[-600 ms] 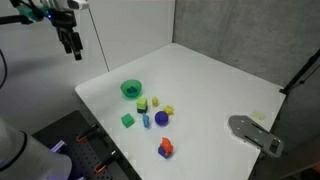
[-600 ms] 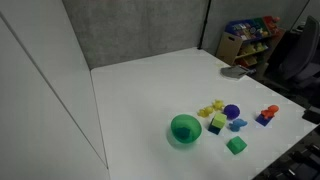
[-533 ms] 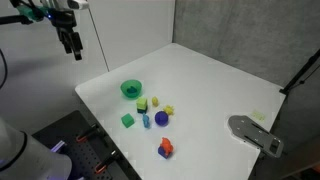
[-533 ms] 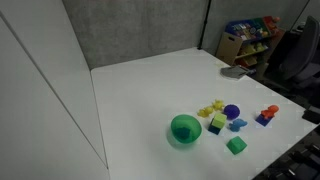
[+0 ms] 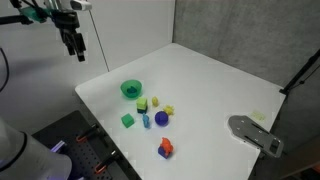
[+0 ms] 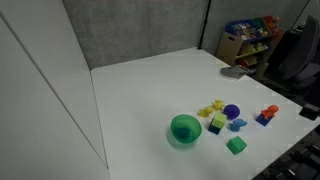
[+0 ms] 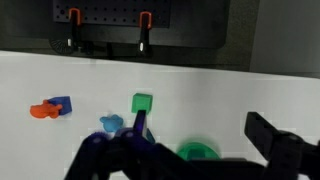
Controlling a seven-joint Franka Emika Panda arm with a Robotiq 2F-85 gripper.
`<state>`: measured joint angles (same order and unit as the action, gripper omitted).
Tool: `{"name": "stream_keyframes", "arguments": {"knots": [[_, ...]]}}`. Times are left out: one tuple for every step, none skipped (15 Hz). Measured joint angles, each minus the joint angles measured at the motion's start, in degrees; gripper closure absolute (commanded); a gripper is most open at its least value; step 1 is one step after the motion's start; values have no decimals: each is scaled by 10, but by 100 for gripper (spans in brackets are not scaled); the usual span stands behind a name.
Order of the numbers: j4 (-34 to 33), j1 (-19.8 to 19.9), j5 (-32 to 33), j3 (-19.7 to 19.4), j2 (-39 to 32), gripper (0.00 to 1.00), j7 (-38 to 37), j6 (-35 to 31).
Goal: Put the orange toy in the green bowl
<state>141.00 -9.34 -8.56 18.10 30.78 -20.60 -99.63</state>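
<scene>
The orange toy [image 5: 166, 147] lies near the table's front edge, touching a small blue piece; it also shows in the exterior view [image 6: 269, 113] and in the wrist view [image 7: 42, 111]. The green bowl [image 5: 131, 89] stands upright and empty on the white table; it also shows in the exterior view [image 6: 185, 128] and at the bottom of the wrist view [image 7: 197, 151]. My gripper [image 5: 75, 44] hangs high above and off the table's corner, far from both. It is open and empty, with its fingers spread wide in the wrist view [image 7: 195, 140].
Between bowl and orange toy lie a green cube [image 5: 127, 120], a purple ball [image 5: 161, 118], a blue piece [image 5: 146, 122] and yellow blocks [image 5: 156, 103]. A grey flat object [image 5: 254, 133] rests at one table corner. A shelf of toys [image 6: 250, 38] stands beyond the table.
</scene>
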Motion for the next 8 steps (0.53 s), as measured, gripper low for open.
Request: {"name": "stream_keyframes", "arguments": {"knots": [[0, 6, 12, -1, -4, 0, -1, -3], [0, 13, 26, -2, -9, 0, -2, -6], [0, 21, 41, -4, -15, 0, -4, -10], [0, 29, 55, -7, -21, 0, -6, -15], [0, 39, 70, -10, -29, 0, -9, -21], [0, 48, 84, -15, -37, 0, -12, -26], [0, 58, 97, -22, -46, 0, -16, -31], [0, 68, 110, -30, -56, 0, -19, -36]]}}
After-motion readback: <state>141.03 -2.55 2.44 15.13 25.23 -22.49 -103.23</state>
